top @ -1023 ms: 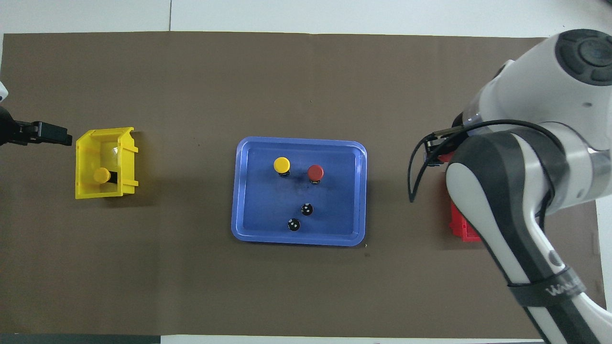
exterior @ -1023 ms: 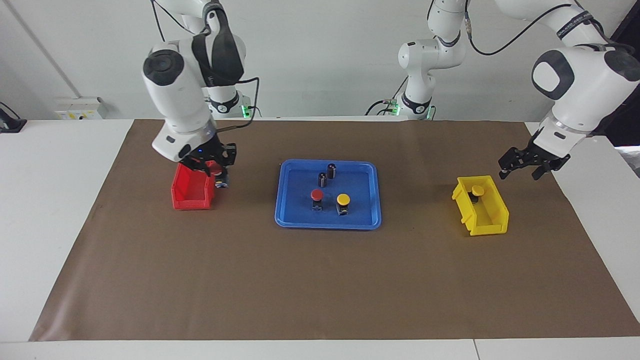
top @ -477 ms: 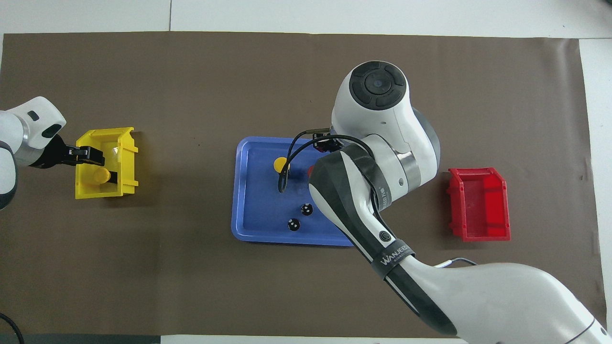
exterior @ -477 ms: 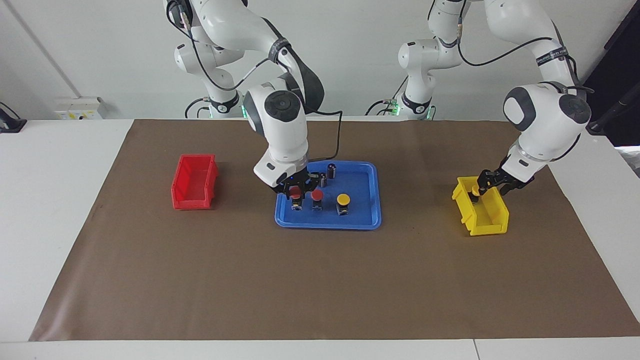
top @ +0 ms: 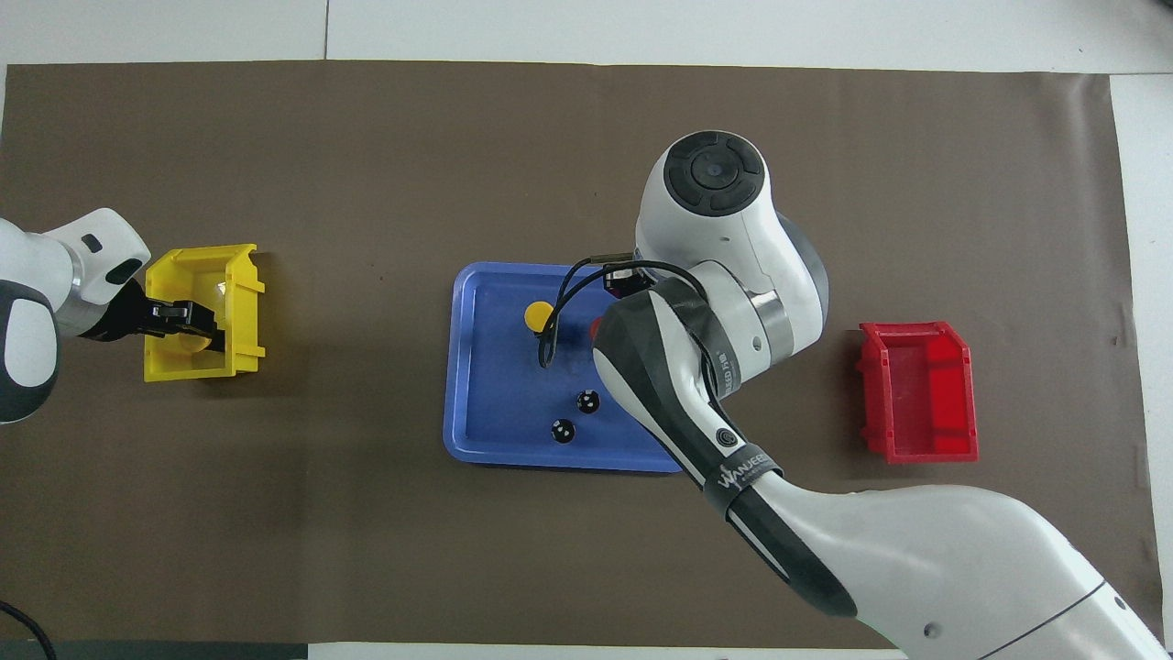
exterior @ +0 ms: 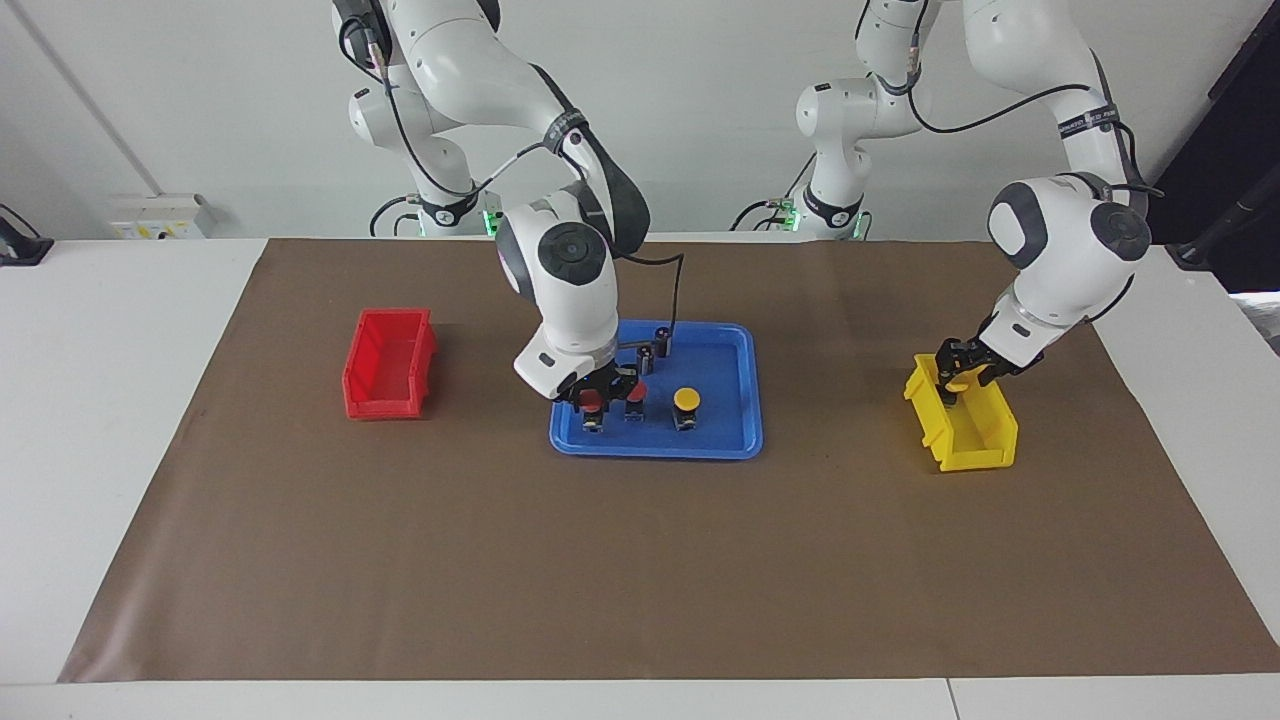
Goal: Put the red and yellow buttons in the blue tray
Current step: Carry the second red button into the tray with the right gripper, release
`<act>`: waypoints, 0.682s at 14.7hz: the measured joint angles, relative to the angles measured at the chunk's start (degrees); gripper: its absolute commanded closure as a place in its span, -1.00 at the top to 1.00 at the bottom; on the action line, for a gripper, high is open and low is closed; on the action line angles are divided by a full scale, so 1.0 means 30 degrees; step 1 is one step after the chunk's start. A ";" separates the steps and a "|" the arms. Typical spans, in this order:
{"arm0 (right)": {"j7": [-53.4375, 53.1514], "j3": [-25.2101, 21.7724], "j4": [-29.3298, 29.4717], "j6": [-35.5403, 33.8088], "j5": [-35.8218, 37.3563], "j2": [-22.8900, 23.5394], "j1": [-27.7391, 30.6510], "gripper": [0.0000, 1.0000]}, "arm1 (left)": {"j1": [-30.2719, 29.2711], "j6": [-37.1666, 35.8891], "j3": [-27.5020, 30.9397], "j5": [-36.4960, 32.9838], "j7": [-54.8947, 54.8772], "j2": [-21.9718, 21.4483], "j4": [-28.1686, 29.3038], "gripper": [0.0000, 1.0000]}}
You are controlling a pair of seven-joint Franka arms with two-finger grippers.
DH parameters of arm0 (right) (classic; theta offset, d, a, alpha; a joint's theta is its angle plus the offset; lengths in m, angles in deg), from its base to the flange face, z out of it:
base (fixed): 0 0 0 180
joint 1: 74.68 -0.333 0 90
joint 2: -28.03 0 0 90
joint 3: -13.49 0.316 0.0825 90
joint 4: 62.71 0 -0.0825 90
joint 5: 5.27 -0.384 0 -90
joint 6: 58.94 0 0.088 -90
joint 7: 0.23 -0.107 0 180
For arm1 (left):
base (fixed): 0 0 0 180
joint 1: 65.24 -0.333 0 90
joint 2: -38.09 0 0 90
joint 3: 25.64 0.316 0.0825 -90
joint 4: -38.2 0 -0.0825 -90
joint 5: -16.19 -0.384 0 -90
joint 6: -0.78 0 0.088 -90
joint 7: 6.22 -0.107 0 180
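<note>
The blue tray (exterior: 655, 452) lies mid-table and also shows in the overhead view (top: 458, 367). My right gripper (exterior: 596, 392) is low in the tray, shut on a red button (exterior: 592, 403) whose base is still above the tray floor. A second red button (exterior: 636, 393) stands beside it, and a yellow button (exterior: 686, 399) stands toward the left arm's end. My left gripper (exterior: 952, 378) is down inside the yellow bin (exterior: 975, 440) at the other yellow button (top: 193, 345), which is mostly covered. In the overhead view my right arm hides the held red button.
Two dark capless cylinders (exterior: 662, 338) stand in the tray, nearer to the robots than the buttons. An empty red bin (exterior: 385, 375) sits toward the right arm's end. Brown paper covers the table.
My right gripper carried the red button from the red bin into the tray and lowered it. My left gripper moved over the yellow bin and down into it onto the yellow button.
</note>
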 measured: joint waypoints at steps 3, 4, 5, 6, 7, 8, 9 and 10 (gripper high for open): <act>-0.0121 0.0012 -0.0630 0.0020 -0.0006 -0.0116 -0.0311 -0.60 | 0.0001 0.0228 0.0001 0.0000 0.0009 -0.0201 0.0369 0.25; -0.0155 0.0011 -0.0836 0.0087 -0.0006 -0.0169 -0.0352 -0.60 | 0.0000 0.0296 0.0001 0.0000 0.0011 -0.0243 0.0470 0.23; -0.0163 0.0010 -0.1000 0.0146 -0.0006 -0.0222 -0.0359 -0.59 | -0.0002 0.0375 0.0002 0.0000 0.0016 -0.0268 0.0532 0.22; -0.0165 -0.0002 -0.1138 0.0158 -0.0006 -0.0278 -0.0358 -0.58 | -0.0003 0.0476 0.0003 0.0000 0.0020 -0.0280 0.0566 0.21; -0.0165 -0.0013 -0.1255 0.0162 -0.0006 -0.0336 -0.0357 -0.54 | -0.0003 0.0578 0.0003 0.0000 0.0027 -0.0285 0.0592 0.18; -0.0165 -0.0017 -0.1359 0.0194 -0.0006 -0.0392 -0.0356 -0.32 | -0.0004 0.0622 0.0003 0.0000 0.0029 -0.0290 0.0620 0.17; -0.0167 -0.0017 -0.1448 0.0248 -0.0006 -0.0428 -0.0356 -0.16 | -0.0009 0.0637 0.0004 0.0000 0.0032 -0.0292 0.0646 0.16; -0.0169 -0.0017 -0.1545 0.0353 -0.0006 -0.0450 -0.0356 0.05 | -0.0016 0.0651 0.0006 0.0000 0.0036 -0.0293 0.0672 0.16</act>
